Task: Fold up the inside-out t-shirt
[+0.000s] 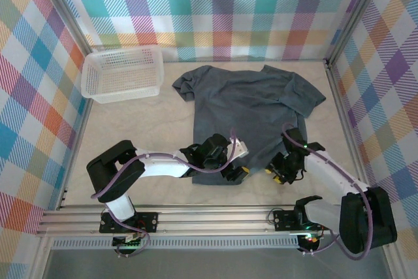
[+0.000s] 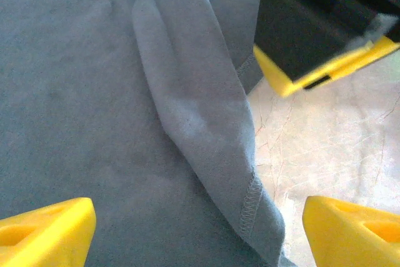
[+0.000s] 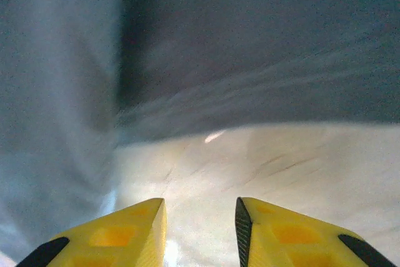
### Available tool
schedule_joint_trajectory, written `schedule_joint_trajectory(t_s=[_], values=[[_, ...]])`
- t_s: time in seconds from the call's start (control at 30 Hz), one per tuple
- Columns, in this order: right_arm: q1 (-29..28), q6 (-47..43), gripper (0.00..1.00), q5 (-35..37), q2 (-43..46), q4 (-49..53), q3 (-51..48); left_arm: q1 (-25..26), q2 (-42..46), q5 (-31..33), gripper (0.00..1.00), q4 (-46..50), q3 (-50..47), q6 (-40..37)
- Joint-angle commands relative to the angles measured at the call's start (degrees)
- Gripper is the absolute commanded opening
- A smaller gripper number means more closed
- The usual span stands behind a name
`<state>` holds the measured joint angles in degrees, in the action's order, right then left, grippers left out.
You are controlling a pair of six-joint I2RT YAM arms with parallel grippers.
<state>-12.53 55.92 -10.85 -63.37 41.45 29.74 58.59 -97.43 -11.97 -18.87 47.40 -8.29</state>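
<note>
Slate-grey cotton, soft and creased, lay spread across the pale table (image 1: 144,129). This was the inside-out t-shirt (image 1: 251,106), flat and unfolded, collar towards the far wall, sleeves out to either side, hem nearest the two arms. Both arms were down at that hem.

The left pincer (image 1: 238,170) sat low over the bottom edge with its yellow jaws spread wide and nothing in them. From its own camera, a raised ridge of cloth (image 2: 187,110) ran between them down to the stitched hem (image 2: 252,198). The right pincer (image 1: 279,173) was just beside the shirt's lower right corner. Its jaws stood a little apart and had no hold of anything, with bare tabletop showing through the gap and the shirt's edge just ahead of them.

To my eye no fold had been made yet. This looked like the spreading-out stage, or the moment just before the first grab, with neither pincer gripping cloth.

The next move would call for each pincer to close on one bottom corner through both layers, then lift and carry the hem up towards the collar. The loose ridge by the left pincer would need flattening or taking up in the grip, or it could be folded in as a crease.

The white lattice basket (image 1: 98,93) stood at the far left, well apart from the shirt. I could see nothing inside it.
</note>
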Motion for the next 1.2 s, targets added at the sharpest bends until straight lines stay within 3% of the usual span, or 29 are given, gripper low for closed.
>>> schedule_joint_trajectory(t_s=[0.0, 0.2, 0.27, 0.33, 0.47, 0.73, 0.93, 1.17], values=[[5.88, 3.51, 0.37, 2.64, 3.17, 0.73, -0.73, 0.21, 0.47, -0.6, 0.86, -1.77, -0.52, 0.91], [9.57, 8.37, 0.41, 10.2, 4.8, 6.01, -2.0, 0.26, 0.66, 0.2, 0.87, -2.12, -0.95, 1.08], [10.5, 8.37, 0.53, 10.35, 5.9, 4.88, -3.08, 0.21, 0.57, 0.28, 0.87, -2.39, -1.01, 1.26], [11.15, 7.89, 0.58, 10.27, 6.79, 3.76, -3.79, 0.21, 0.57, 0.15, 0.87, -2.4, -1.11, 1.38], [13.22, 5.01, 0.58, 11.78, 7.34, 3.16, -2.42, 0.21, 0.6, 0.14, 0.87, -2.31, -1.32, 1.35], [14.9, 2.01, 0.26, 8.96, 5.6, 0.1, -0.98, 0.21, 0.35, 0.54, 0.88, -2.65, -1.55, 1.61], [14.95, -2.13, 0.0, 10.76, 5.32, 3.57, 2.87, 0.21, 0.62, 0.06, 0.88, -2.76, -1.56, 1.7], [14.91, -9.65, 0.0, 7.17, 6.16, 7.08, 10.35, 0.3, 0.19, -3.3, 0.89, -1.25, 2.79, 0.94]])
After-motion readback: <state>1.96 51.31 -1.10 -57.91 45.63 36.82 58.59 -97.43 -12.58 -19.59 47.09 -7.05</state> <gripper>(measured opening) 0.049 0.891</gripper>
